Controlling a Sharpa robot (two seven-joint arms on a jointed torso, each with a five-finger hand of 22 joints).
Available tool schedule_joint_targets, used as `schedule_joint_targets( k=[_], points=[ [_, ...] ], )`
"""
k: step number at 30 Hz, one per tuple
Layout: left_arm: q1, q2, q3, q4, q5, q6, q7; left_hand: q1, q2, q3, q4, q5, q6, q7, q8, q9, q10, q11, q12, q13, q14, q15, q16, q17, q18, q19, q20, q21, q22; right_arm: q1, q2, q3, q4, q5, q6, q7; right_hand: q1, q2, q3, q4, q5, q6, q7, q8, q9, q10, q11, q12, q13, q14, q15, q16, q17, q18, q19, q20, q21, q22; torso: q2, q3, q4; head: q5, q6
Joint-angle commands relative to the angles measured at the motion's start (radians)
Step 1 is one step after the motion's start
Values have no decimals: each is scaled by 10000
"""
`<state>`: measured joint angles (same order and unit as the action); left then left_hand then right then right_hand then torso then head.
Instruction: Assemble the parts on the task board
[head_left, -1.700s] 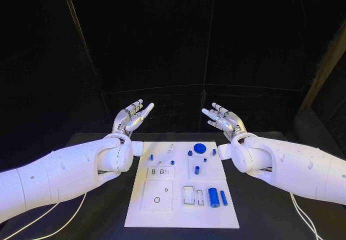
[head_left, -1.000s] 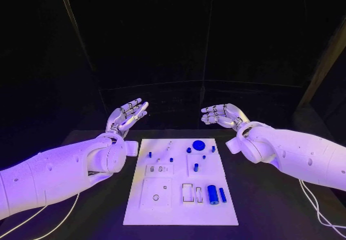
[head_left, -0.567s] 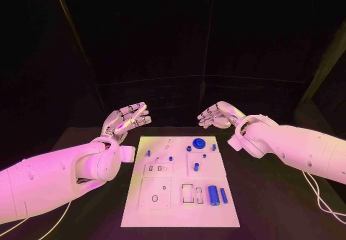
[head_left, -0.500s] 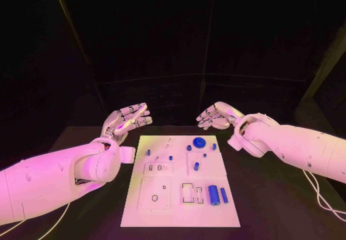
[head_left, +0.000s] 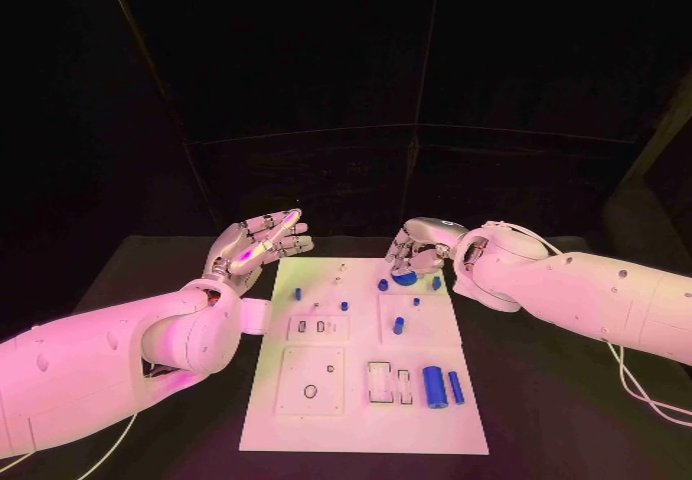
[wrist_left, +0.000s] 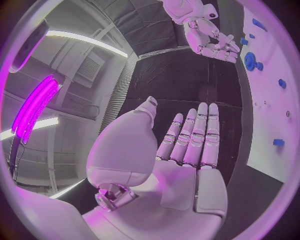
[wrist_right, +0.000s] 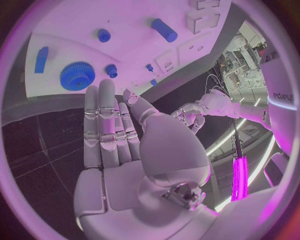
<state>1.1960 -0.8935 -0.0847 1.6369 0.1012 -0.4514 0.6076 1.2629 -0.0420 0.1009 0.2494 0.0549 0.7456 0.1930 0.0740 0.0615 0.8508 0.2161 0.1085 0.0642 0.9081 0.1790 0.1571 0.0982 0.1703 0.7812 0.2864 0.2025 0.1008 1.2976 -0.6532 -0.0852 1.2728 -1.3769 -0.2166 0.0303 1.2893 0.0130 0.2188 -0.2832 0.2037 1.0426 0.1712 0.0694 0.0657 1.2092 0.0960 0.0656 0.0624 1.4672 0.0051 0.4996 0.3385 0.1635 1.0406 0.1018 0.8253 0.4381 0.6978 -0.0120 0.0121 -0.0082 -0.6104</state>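
Observation:
The white task board (head_left: 361, 420) lies in the middle of the black table. Near its far edge lies a blue gear (head_left: 405, 276) (wrist_right: 77, 76), with small blue parts (head_left: 400, 324) around it. A thick blue cylinder (head_left: 433, 383) (wrist_right: 164, 30) and a thinner blue pin (head_left: 454, 387) lie near the board's near right corner. My right hand (head_left: 423, 248) (wrist_right: 119, 135) hovers just over the gear at the far edge, fingers bent and holding nothing. My left hand (head_left: 260, 243) (wrist_left: 187, 150) is raised beyond the board's far left corner, palm sideways and empty.
White inset blocks with slots (head_left: 317, 326) and a round hole (head_left: 312, 391) sit on the board's left half, and a rectangular pocket (head_left: 379, 384) sits beside the thick cylinder. White cables (head_left: 642, 395) trail on the table at both sides. Bare black table (head_left: 562, 400) surrounds the board.
My right hand has come down and leftward to the board's far edge, over the blue gear. My left hand has stayed about where it was, palm sideways.

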Motion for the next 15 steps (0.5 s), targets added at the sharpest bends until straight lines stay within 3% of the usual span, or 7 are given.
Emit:
schedule_joint_targets(
  k=[1, 5, 8, 15],
  points=[
    [27, -9, 11, 66, 12, 335, 115, -9, 129, 10, -66, -24, 72, 639, 42, 9, 58, 16, 47, -8, 79, 13, 31, -14, 84, 86, -15, 34, -9, 40, 36, 15, 118, -1372, 539, -628, -222, -103, 157, -1, -79, -1, -5, -57, -2, -204, -49, -10, 14, 319, -55, 1012, 641, 192, 34, -3, 580, 355, 216, -2, -11, -9, 21],
    [44, -15, 12, 140, 12, 383, 95, -9, 131, 8, -68, -24, 76, 640, 42, 9, 61, 16, 47, -8, 82, 12, 30, -15, 84, 89, -15, 33, -10, 57, 75, 16, 172, -1647, 655, -809, -344, -166, 274, 37, -89, -65, 6, -53, 0, -426, 8, -27, 9, 324, -15, 1721, 1089, 197, -44, 37, 972, 599, 324, 4, -24, -22, 44],
    [54, -8, 12, 181, 12, 419, 72, -9, 132, 6, -69, -24, 83, 640, 43, 9, 62, 16, 47, -8, 83, 12, 30, -16, 84, 91, -16, 33, -11, 67, 143, 17, 144, -1789, 742, -893, -393, -200, 381, 58, -96, -101, 12, -47, 4, -531, 26, -19, 13, 288, 9, 2833, 2120, 200, -113, 72, 1316, 812, 385, 10, -30, -24, 49],
    [74, -16, 13, 218, 11, 467, 33, -10, 133, 5, -70, -24, 78, 641, 42, 8, 63, 16, 46, -8, 83, 12, 28, -17, 84, 93, -15, 32, -12, 73, 284, 16, 87, -2015, 828, -966, -422, -243, 498, 79, -101, -178, 17, -52, 1, -645, 66, -24, 13, 209, 37, 3954, 3169, 164, -118, 115, 1807, 1263, 460, 3, -9, -22, 41]
  ],
)
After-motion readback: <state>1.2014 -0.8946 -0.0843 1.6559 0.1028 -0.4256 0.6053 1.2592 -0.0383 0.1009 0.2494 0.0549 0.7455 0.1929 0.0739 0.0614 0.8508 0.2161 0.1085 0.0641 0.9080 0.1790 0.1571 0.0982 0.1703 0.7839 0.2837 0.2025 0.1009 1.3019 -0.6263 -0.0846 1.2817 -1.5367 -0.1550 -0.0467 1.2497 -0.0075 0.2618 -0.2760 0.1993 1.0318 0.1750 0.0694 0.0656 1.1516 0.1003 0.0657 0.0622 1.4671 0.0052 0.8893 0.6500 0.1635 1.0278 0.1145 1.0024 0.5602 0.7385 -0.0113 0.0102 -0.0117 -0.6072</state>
